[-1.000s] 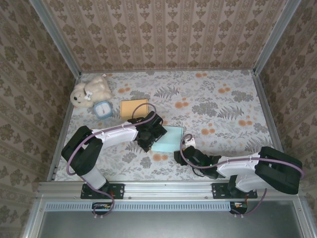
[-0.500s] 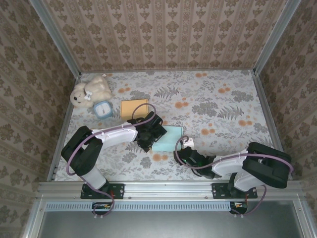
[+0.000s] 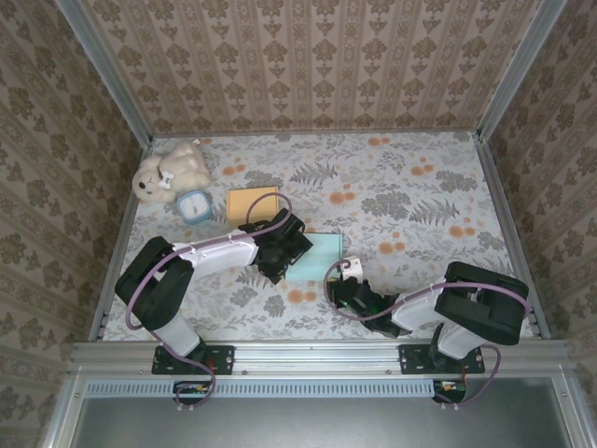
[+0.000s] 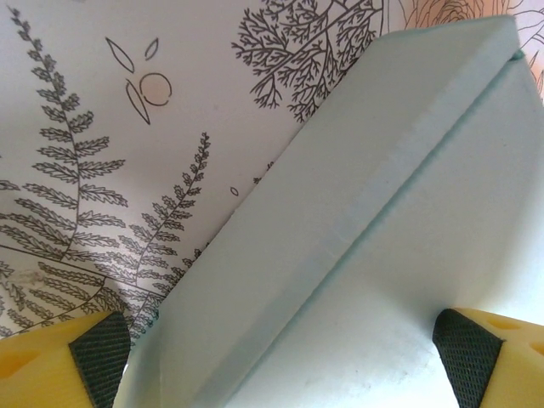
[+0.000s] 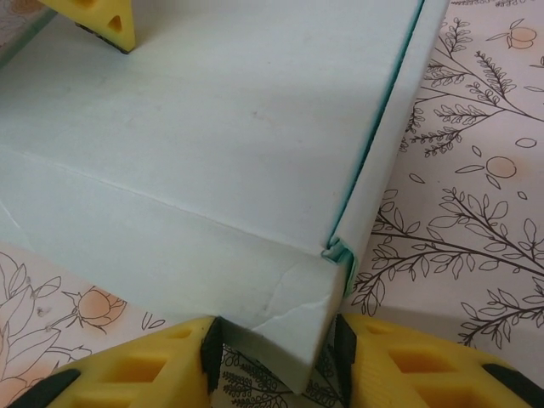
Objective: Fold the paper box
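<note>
The pale blue-green paper box (image 3: 317, 258) lies in the middle of the table, lid flat, side walls folded up. My left gripper (image 3: 280, 250) is at its left edge, open wide. In the left wrist view the box (image 4: 357, 255) fills the span between the two pads of that gripper (image 4: 283, 357). One left fingertip (image 5: 102, 21) rests on the box top. My right gripper (image 3: 343, 286) is at the box's near right corner. In the right wrist view the right gripper (image 5: 276, 348) is partly open, with that creased corner (image 5: 289, 314) between its fingers.
A white teddy bear (image 3: 171, 171) and a small blue round clock (image 3: 194, 205) sit at the far left. A flat tan sheet (image 3: 253, 203) lies just behind the left arm. Patterned walls close the table on three sides.
My right gripper has stayed at the box's near corner, its arm folding in. The left arm and the box have hardly moved.
</note>
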`<state>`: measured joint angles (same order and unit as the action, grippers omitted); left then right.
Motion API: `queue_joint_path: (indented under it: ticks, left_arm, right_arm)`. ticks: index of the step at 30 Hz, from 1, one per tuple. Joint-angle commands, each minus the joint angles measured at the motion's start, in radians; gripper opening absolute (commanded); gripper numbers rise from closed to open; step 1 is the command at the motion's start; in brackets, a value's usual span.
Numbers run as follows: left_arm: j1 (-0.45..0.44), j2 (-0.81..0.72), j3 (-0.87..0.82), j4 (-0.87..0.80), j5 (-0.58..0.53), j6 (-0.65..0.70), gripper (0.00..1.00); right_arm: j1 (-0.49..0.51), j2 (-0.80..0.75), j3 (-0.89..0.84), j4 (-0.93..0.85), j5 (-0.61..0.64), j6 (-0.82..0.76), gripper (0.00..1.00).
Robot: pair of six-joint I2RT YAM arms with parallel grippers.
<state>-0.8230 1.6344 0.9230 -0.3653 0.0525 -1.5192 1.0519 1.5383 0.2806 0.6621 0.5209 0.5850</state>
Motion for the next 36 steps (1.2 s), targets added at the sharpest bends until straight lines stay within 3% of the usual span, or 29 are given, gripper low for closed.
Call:
queue_joint_path:
  ticks: [1, 12, 24, 29, 36]
  left_arm:
    - [-0.005, 0.052, -0.043, -0.138, 0.008, -0.001, 0.96]
    - [-0.021, 0.045, -0.033, -0.153, -0.006, -0.009, 0.96]
    - [-0.042, 0.102, -0.004, -0.132, 0.024, 0.009, 0.95]
    - [-0.046, 0.106, 0.003, -0.135, 0.030, 0.017, 0.95]
    - [-0.056, 0.084, 0.022, -0.152, 0.026, 0.037, 0.95]
  right_arm:
    - [-0.005, -0.021, -0.005, 0.032, 0.053, -0.014, 0.43]
    - [-0.010, -0.057, 0.026, -0.061, 0.139, -0.075, 0.47]
    - [-0.055, 0.173, 0.069, 0.205, 0.173, -0.260, 0.48]
    - [-0.098, 0.191, 0.061, 0.241, 0.124, -0.253, 0.49]
    - [-0.188, 0.110, 0.099, 0.088, -0.015, -0.198, 0.50]
